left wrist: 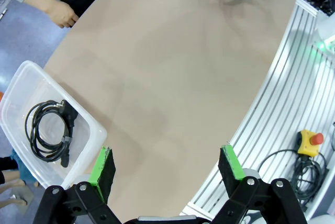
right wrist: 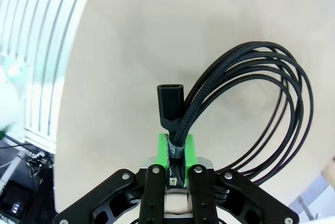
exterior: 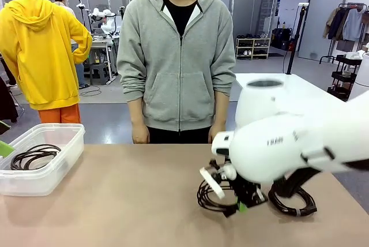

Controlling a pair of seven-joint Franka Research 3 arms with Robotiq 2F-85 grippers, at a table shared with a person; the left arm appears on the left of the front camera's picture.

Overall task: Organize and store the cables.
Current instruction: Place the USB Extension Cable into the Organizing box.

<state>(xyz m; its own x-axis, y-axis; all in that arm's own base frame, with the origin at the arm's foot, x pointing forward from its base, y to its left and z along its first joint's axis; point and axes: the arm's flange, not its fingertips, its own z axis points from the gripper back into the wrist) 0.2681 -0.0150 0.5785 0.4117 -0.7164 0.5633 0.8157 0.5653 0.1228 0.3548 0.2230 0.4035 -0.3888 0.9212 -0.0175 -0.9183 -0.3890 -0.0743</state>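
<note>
Front view, far left: we see the clear bin (exterior: 34, 184) with one coiled cable (exterior: 34, 156) already lying inside, so we read it as the storage spot.

Left wrist view: the left gripper (left wrist: 167, 164) hangs with jaws spread wide and nothing between them. The bin sits just off one pad, with bare table (left wrist: 172, 67) ahead of the jaws. We judge it's parked there idle, clear of the bin's opening. The person's hand (left wrist: 60, 13) is at the far table edge, well beyond the jaws and not in any path.

Right wrist view: the right gripper (right wrist: 177, 148) is clamped tight on a second coil (right wrist: 251, 109), close to its plug end (right wrist: 170, 101). The plug sticks up past the pads and the loops fan out to one side of the jaws. Pinching the bundled neck likely keeps the loops together for a carry. We can't tell whether it's off the table.

A third coil (exterior: 294, 198) lies just beside the right jaws, partly hidden by the arm. The route to the bin looks open.
</note>
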